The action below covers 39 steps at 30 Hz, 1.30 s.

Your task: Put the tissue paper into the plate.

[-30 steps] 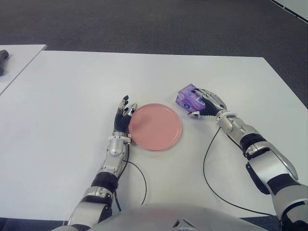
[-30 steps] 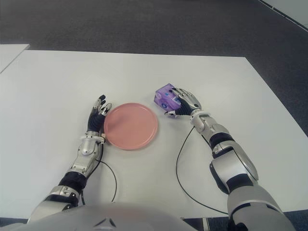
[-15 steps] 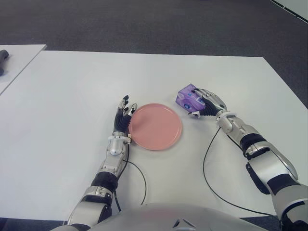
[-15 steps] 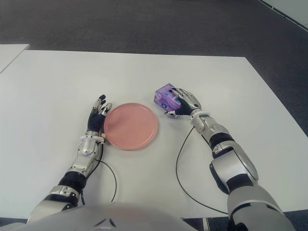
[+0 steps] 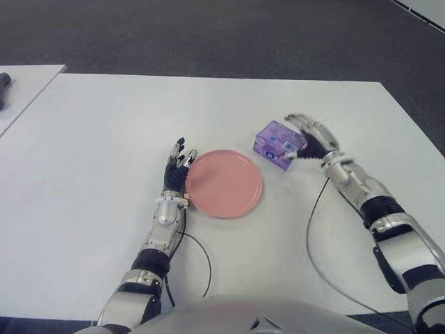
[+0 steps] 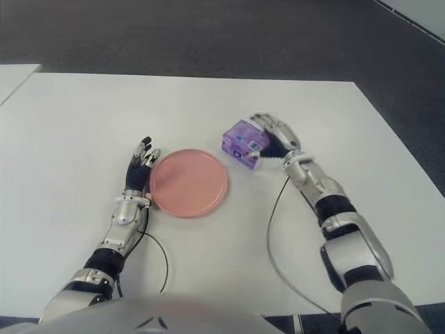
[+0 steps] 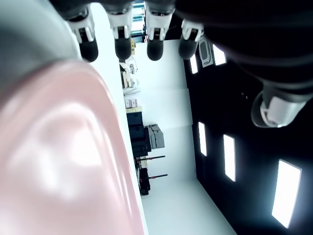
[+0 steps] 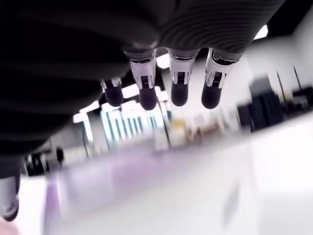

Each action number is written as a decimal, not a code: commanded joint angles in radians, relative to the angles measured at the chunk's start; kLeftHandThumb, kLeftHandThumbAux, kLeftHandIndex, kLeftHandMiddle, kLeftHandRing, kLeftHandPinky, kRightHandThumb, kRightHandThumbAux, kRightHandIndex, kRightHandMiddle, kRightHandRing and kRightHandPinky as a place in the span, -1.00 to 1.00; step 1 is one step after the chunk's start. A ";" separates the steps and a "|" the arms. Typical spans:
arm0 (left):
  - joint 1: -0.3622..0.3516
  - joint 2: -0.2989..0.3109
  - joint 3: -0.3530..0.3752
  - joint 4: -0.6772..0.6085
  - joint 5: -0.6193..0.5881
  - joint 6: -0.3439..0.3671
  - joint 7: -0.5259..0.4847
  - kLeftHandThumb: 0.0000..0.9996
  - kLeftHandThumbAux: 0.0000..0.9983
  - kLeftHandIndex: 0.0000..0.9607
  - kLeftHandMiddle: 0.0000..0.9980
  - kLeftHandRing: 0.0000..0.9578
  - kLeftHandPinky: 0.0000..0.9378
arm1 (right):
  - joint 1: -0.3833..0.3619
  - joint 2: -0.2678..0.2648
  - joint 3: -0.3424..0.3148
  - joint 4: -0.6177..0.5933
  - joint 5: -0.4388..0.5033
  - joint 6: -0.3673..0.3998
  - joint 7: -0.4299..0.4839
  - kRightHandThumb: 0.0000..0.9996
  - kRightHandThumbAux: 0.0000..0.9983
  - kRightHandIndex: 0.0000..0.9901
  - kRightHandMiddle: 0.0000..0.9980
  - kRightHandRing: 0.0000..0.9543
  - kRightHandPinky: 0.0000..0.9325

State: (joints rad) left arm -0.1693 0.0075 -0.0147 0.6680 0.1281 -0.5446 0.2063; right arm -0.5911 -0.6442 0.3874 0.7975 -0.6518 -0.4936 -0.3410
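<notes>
Tissue paper pack (image 5: 277,144) sits on the table (image 5: 104,125), just off the plate's (image 5: 224,183) right rim, toward the right edge. My left hand (image 5: 177,167) shows beside the plate's left rim, fingers extended, holding nothing. Farther out, my right hand (image 5: 311,139) hovers spread over the pack; I should close squarely across its sides before lifting.

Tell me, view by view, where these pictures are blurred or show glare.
Left wrist view: the pink plate fills the near field, soft, with pale glare patches. Right wrist view: the purple tissue pack is a smear beneath the right hand, fingers sharp. Eye views: evenly lit and sharp; only the robot's body at the bottom edge and the moving right hand and forearm blur.
</notes>
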 commanded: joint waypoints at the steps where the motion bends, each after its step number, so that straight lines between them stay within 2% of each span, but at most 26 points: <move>1: 0.016 0.005 -0.001 0.012 -0.002 0.011 -0.019 -1.00 -0.21 -1.00 -1.00 -1.00 -1.00 | 0.176 -0.099 -0.219 -0.524 0.086 0.106 0.067 -0.67 0.12 -1.00 -1.00 -1.00 -1.00; 10: 0.020 0.006 0.003 0.001 -0.006 0.022 -0.017 -1.00 -0.22 -1.00 -1.00 -1.00 -1.00 | 0.223 -0.051 -0.276 -0.650 0.179 0.192 0.198 -0.52 0.17 -1.00 -1.00 -1.00 -1.00; 14: 0.018 0.006 0.007 0.005 -0.012 0.026 -0.021 -1.00 -0.21 -1.00 -1.00 -1.00 -1.00 | 0.221 -0.027 -0.296 -0.708 0.207 0.257 0.268 -0.49 0.19 -1.00 -1.00 -1.00 -1.00; 16: 0.017 0.006 0.007 0.007 -0.011 0.023 -0.020 -1.00 -0.21 -1.00 -1.00 -1.00 -1.00 | 0.174 0.011 -0.291 -0.811 0.188 0.365 0.323 -0.48 0.19 -1.00 -1.00 -1.00 -1.00; 18: 0.017 0.006 0.006 0.007 -0.009 0.019 -0.018 -1.00 -0.21 -1.00 -1.00 -1.00 -1.00 | 0.119 0.041 -0.278 -0.812 0.156 0.400 0.325 -0.47 0.18 -1.00 -1.00 -1.00 -1.00; 22: 0.019 0.008 0.004 0.008 -0.009 0.013 -0.019 -1.00 -0.21 -1.00 -1.00 -1.00 -1.00 | 0.084 0.061 -0.269 -0.713 0.119 0.368 0.284 -0.45 0.15 -1.00 -1.00 -1.00 -1.00; 32: 0.024 0.012 0.001 0.019 -0.008 -0.013 -0.024 -1.00 -0.22 -1.00 -1.00 -1.00 -1.00 | 0.018 0.135 -0.257 -0.658 0.110 0.360 0.284 -0.44 0.00 -1.00 -1.00 -1.00 -1.00; 36: 0.025 0.010 0.003 0.018 -0.007 -0.007 -0.016 -1.00 -0.22 -1.00 -1.00 -1.00 -1.00 | -0.031 0.161 -0.242 -0.535 0.114 0.331 0.269 -0.47 -0.01 -1.00 -1.00 -1.00 -1.00; 39: 0.027 0.010 0.000 0.016 0.003 -0.011 -0.005 -1.00 -0.21 -1.00 -1.00 -1.00 -1.00 | -0.081 0.184 -0.205 -0.299 0.095 0.239 0.204 -0.48 0.00 -1.00 -1.00 -1.00 -1.00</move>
State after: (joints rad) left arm -0.1625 0.0177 -0.0146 0.6709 0.1204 -0.5578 0.1982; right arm -0.6299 -0.4884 0.1439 0.2886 -0.5450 -0.1858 -0.0878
